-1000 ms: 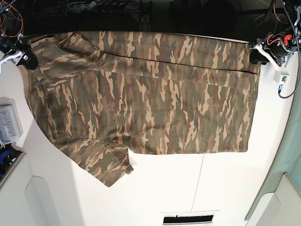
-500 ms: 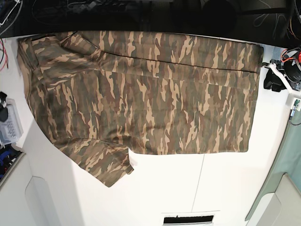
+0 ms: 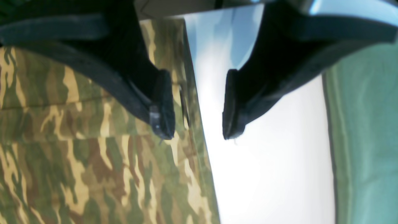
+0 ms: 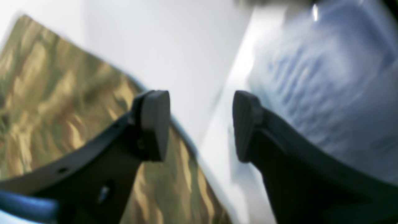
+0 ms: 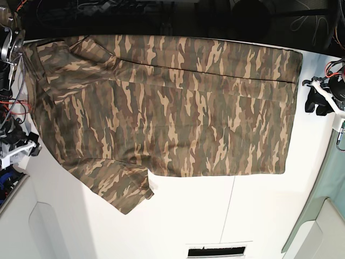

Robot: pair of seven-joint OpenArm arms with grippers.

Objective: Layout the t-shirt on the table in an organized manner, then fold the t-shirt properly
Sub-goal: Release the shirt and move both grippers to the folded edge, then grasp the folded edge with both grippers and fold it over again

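Both grippers are off the cloth.

Left wrist: left gripper (image 3: 196, 105) part open, empty, at the camouflage-print soft cloth t-shirt's (image 3: 93, 161) hem.

Right wrist: right gripper (image 4: 202, 124) likewise, empty.

Base: shirt flat on white surface (image 5: 242, 216); layout seems done, next I regrasp an edge to fold.
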